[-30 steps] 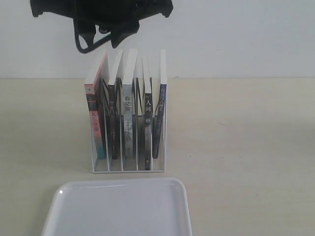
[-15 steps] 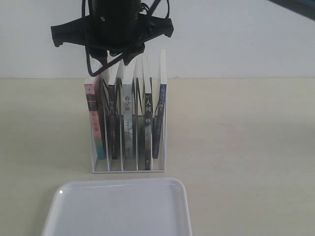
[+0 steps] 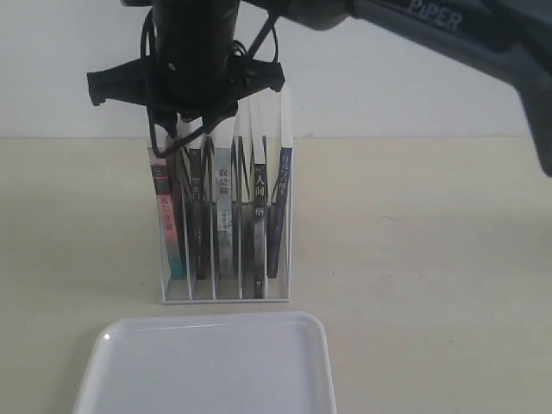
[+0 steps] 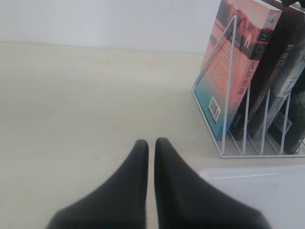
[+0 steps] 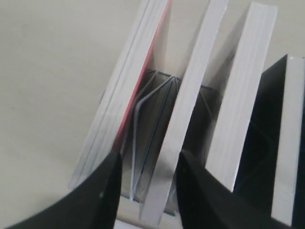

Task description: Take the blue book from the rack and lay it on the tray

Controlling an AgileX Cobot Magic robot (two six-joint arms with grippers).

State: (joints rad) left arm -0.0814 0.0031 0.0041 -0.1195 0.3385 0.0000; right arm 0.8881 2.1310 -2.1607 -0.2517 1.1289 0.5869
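The white wire rack (image 3: 226, 297) stands mid-table with five upright books. The blue book (image 3: 282, 203) fills its rightmost slot, its dark blue spine facing the exterior view. My right gripper (image 3: 191, 129) reaches across and hangs over the rack's left end, far from the blue book. In the right wrist view the right gripper (image 5: 148, 160) is open, its fingers either side of the second book's white page edge (image 5: 195, 95). The white tray (image 3: 207, 362) lies in front of the rack. My left gripper (image 4: 151, 143) is shut and holds nothing, low over the table beside the rack (image 4: 233, 95).
A pink-and-teal book (image 4: 217, 86) fills the leftmost slot, with black-spined and grey-spined books between it and the blue one. The right arm (image 3: 448, 26) crosses the upper right. A white wall stands behind the table. A tray corner (image 4: 252, 191) shows near the left gripper.
The right gripper has come down from the top of the exterior view to the tops of the left-hand books. The right arm now shows at upper right. The books, rack and tray have not moved.
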